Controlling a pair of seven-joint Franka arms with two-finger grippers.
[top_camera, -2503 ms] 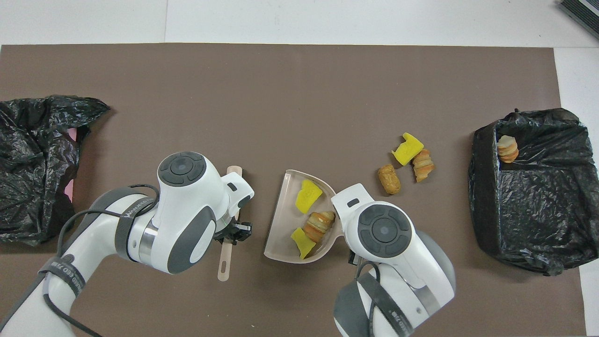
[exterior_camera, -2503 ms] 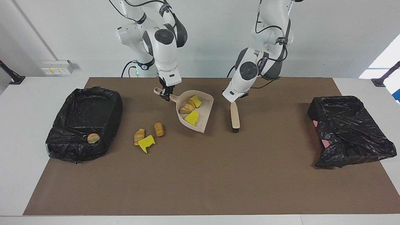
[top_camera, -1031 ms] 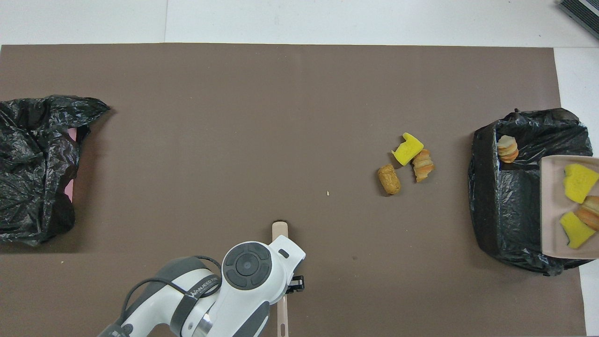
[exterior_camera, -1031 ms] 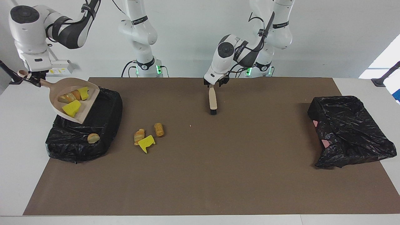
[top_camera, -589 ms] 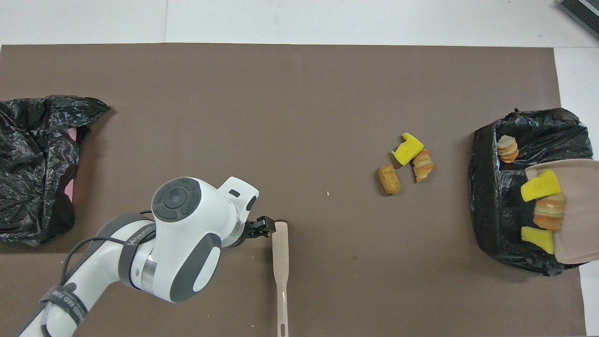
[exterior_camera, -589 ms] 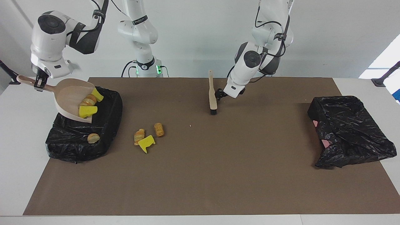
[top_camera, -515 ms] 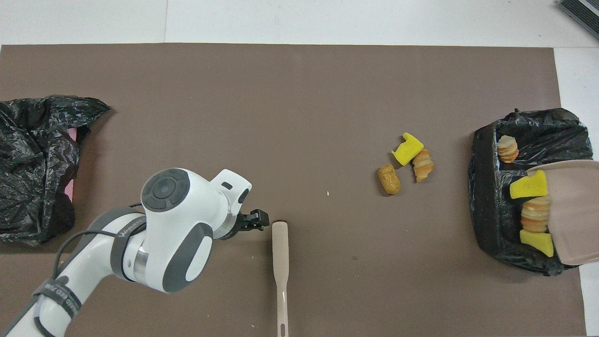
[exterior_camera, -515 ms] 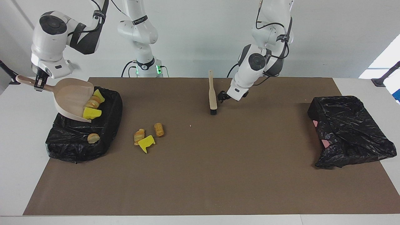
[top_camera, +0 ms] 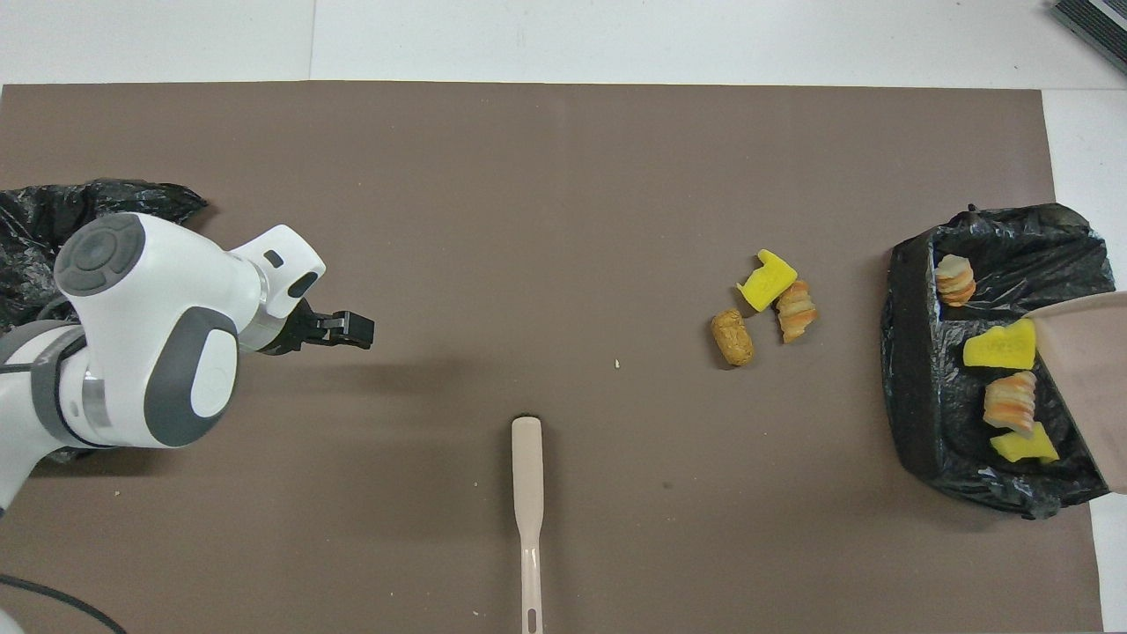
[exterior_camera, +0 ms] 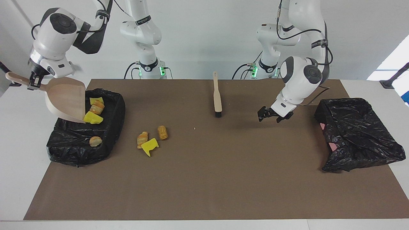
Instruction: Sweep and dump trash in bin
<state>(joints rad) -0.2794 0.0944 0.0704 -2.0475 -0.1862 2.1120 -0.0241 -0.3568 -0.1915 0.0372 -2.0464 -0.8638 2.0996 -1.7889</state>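
Observation:
My right gripper (exterior_camera: 33, 81) is shut on the handle of the beige dustpan (exterior_camera: 65, 99), tipped steeply over the black-lined bin (exterior_camera: 116, 108). Two yellow sponge chunks (exterior_camera: 92, 118) and a striped roll (exterior_camera: 97, 108) lie just off the pan's lip, in the bin (top_camera: 907, 370). Another roll (exterior_camera: 95, 141) lies in the bin's corner. On the mat beside the bin lie a yellow sponge chunk (exterior_camera: 149, 146) and two rolls (exterior_camera: 142, 139) (exterior_camera: 162, 132). The brush (exterior_camera: 217, 95) lies flat on the mat. My left gripper (exterior_camera: 271, 115) is open and empty over the mat.
A crumpled black bag (exterior_camera: 358, 134) over something pink lies at the left arm's end of the table. A tiny crumb (exterior_camera: 194, 128) sits on the brown mat (exterior_camera: 204, 179) between the brush and the loose trash.
My right gripper carried the loaded dustpan to the bin and tipped it; the pieces slid out. My left gripper let go of the brush and moved toward the black bag.

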